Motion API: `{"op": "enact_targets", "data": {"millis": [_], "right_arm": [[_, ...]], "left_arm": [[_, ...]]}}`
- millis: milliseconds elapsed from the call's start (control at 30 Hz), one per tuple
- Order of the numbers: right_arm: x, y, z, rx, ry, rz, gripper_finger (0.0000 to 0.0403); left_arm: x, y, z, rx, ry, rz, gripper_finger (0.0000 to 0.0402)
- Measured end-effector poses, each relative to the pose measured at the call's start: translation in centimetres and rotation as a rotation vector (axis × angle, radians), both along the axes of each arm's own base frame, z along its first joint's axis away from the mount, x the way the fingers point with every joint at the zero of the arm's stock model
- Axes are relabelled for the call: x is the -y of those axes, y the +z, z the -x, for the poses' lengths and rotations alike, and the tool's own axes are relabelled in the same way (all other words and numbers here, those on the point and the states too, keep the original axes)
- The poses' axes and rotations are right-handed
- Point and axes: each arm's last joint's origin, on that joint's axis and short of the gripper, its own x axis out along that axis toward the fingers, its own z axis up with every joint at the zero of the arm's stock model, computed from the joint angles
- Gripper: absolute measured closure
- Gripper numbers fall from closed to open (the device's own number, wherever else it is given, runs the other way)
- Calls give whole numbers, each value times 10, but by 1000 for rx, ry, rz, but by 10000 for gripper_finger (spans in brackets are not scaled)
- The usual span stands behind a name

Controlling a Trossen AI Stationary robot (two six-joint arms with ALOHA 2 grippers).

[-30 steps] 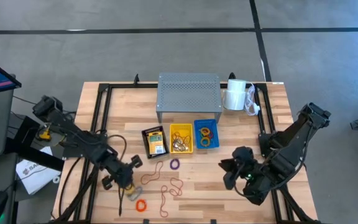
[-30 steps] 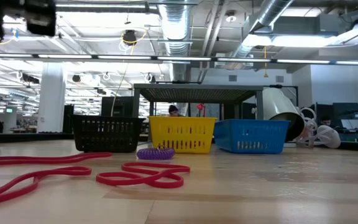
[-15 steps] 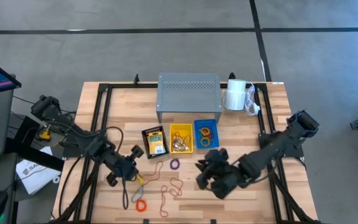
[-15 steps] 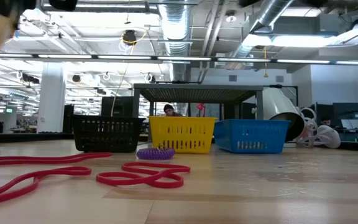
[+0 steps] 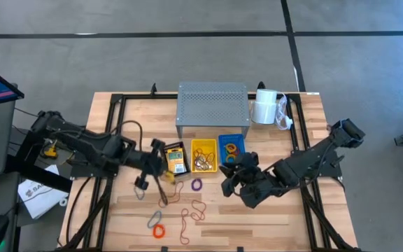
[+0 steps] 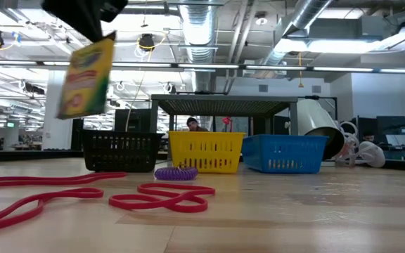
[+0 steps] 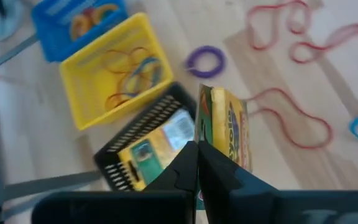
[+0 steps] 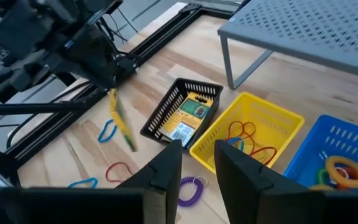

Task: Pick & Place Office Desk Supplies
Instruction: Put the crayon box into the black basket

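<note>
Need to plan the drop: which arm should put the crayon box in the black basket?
Left. Its claw is shut on the crayon box beside the black basket; the right claw holds nothing.

Two black jointed arms, looped black cables; left arm base (image 5: 47, 148) carries yellow tag.

The left gripper (image 5: 161, 168) has carried a crayon box (image 6: 84, 77) toward the black basket (image 5: 174, 159).
</note>
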Motion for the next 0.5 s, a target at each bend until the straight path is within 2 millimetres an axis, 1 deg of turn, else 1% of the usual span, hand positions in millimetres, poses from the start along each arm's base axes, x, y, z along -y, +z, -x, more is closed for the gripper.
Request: {"op": "enact_targets", "data": {"millis": [267, 500], "right_arm": [[1, 2, 3, -1, 4, -4, 310], [1, 2, 3, -2, 4, -3, 310]], "left_arm": [[-33, 6, -10, 61, 147, 11, 401], [-53, 6, -12, 68, 230, 13, 401]]}}
